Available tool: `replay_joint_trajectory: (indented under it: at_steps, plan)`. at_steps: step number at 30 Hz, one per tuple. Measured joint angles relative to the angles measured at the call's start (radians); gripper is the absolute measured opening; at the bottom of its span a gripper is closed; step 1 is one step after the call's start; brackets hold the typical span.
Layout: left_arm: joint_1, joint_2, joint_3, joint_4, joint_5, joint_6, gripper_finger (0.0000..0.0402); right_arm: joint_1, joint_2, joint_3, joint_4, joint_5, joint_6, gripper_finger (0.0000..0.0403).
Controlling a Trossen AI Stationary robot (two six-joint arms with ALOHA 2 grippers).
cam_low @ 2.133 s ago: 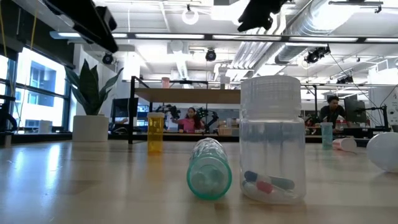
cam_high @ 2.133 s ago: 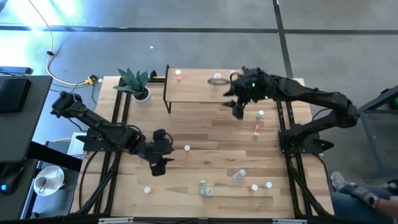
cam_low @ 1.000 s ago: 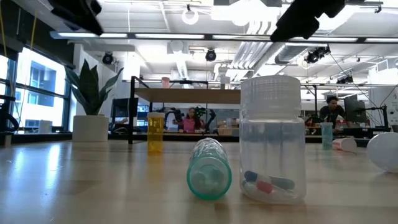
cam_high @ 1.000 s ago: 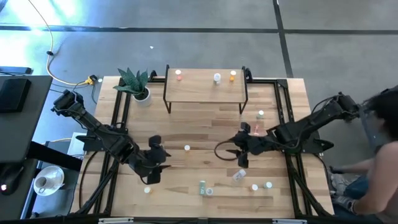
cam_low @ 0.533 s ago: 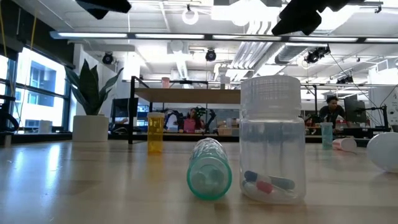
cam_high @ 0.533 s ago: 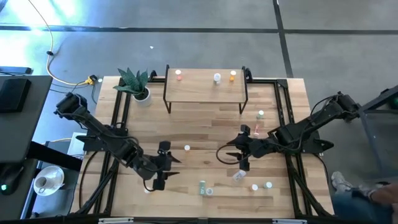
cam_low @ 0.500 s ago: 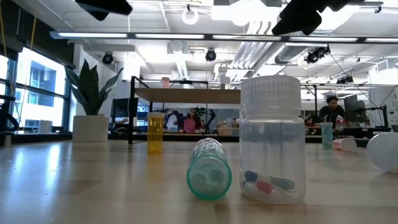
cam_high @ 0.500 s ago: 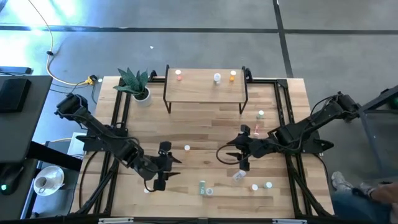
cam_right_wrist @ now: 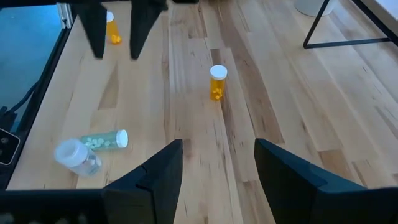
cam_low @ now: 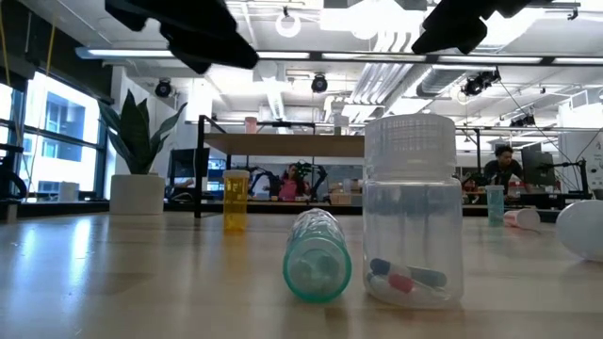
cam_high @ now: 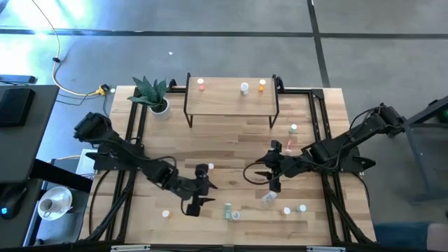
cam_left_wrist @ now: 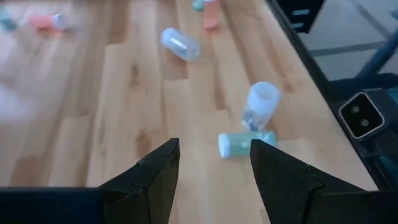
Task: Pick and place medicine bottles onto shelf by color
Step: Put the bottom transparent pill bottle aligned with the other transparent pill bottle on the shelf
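Note:
My left gripper hangs open and empty over the table's near middle; the left wrist view looks past its fingers at a green bottle lying on its side beside an upright clear bottle. My right gripper is open and empty right of centre; its wrist view faces an upright orange bottle. The shelf stands at the far middle and carries a pink, a white and an orange bottle, all upright.
Loose bottles on the table: an orange one, a green and a clear one, a clear one on its side, two near the front right, a pink, a green, an orange. A potted plant stands far left.
My left gripper has gone toward the table's right edge, nearer the green and clear bottles at the front, staying open. No bottle has moved.

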Motion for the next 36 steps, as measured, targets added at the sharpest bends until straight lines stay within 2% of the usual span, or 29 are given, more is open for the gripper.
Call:
replay_joint_trajectory:
  at_steps: [9,17,23,31,36]
  plan:
    - [0.004,0.146,0.0,0.255,0.126,0.051,0.0186,0.0,0.0,0.0,-0.007,0.0,0.0,0.019]
    - [0.004,0.252,0.006,0.391,0.168,0.027,0.0186,0.0,0.011,0.0,-0.007,0.0,0.002,0.019]
    - [0.004,0.324,0.053,0.412,0.175,0.046,0.0193,0.001,0.055,0.0,-0.007,-0.003,0.029,0.019]
    - [0.004,0.412,0.119,0.411,0.146,0.054,0.0235,0.026,0.078,0.0,0.0,-0.002,0.045,0.019]
    - [0.007,0.424,0.142,0.413,0.119,0.054,0.0252,0.04,0.078,0.0,0.004,-0.002,0.045,0.019]
